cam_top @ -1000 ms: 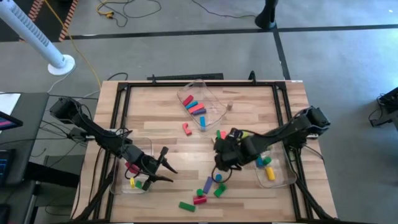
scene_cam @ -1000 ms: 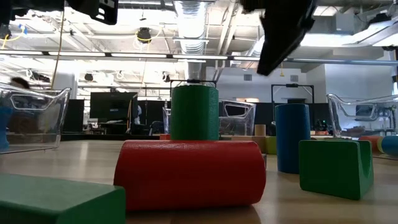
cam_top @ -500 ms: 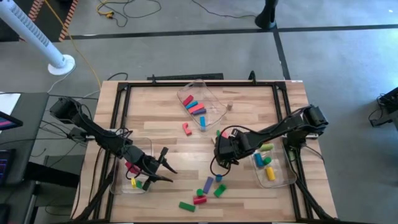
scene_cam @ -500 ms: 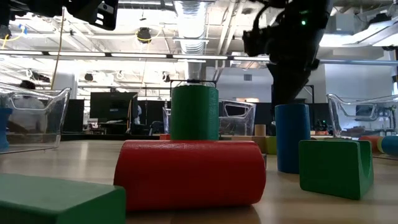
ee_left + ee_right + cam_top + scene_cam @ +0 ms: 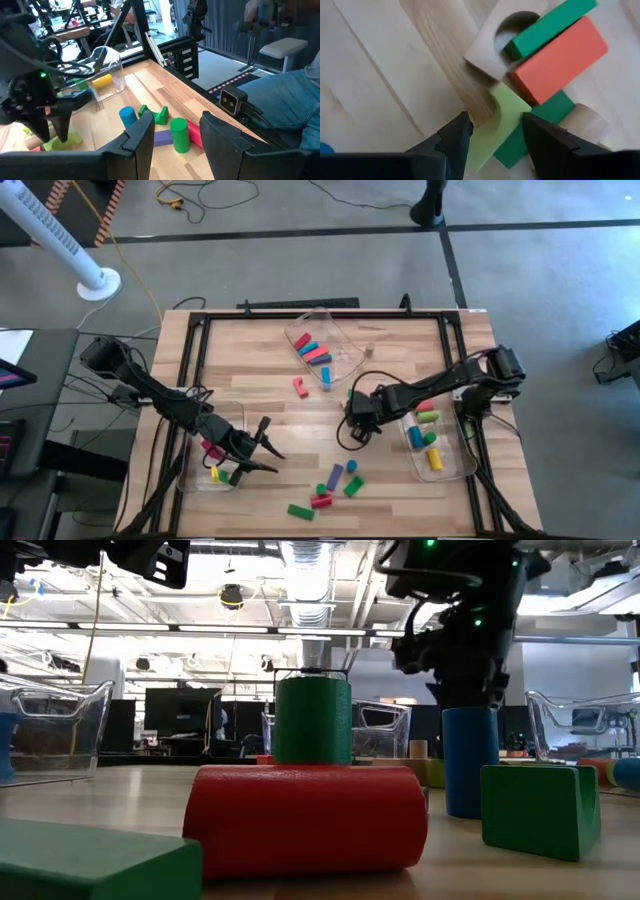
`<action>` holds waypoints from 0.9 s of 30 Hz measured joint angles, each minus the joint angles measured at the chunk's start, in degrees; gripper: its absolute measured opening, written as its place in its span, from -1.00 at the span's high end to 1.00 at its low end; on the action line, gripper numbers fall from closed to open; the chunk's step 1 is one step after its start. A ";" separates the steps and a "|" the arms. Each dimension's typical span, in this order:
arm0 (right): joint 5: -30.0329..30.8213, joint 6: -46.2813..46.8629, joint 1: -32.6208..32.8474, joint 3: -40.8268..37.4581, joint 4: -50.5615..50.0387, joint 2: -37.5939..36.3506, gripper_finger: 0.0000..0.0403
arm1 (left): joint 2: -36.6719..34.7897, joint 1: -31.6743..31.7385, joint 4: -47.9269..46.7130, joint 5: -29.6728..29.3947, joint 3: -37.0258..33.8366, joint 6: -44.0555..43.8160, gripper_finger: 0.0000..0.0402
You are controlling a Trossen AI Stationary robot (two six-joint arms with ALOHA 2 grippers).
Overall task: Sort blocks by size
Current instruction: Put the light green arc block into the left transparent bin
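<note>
At the near edge of the surface lies a loose cluster of blocks: a red cylinder on its side, an upright green cylinder, an upright blue cylinder and a green arch. The left claw waits beside the left bin, fingers spread and empty. Farther in, the right claw hangs over a second pile, fingers spread astride a light green block that touches a red bar, a dark green bar and a tan arch. Behind stands the far bin with several bars. The step in hand looks like picking the light green block; next the claw must descend and close without nudging its neighbours. A second ago this arm hovered higher above this pile; it has since come down closer to it.
</note>
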 joint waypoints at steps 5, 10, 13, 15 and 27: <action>-0.92 1.29 -1.71 -1.31 1.12 -0.04 0.01 | 0.00 0.00 0.00 0.00 0.00 0.02 0.26; -1.70 1.37 -1.94 -2.17 2.10 -0.04 0.14 | 0.02 0.00 -0.54 0.00 0.00 0.02 0.26; -1.77 1.37 -1.43 -2.90 4.04 -0.04 0.22 | 0.02 0.00 -0.69 0.00 0.00 0.01 0.26; -1.84 1.37 -1.04 -3.09 4.75 -0.04 0.27 | 0.02 0.00 -0.72 0.00 0.00 0.02 0.26; -1.92 -0.49 1.40 -3.09 9.32 -0.04 0.21 | 0.02 0.00 -0.79 -0.02 0.00 0.02 0.26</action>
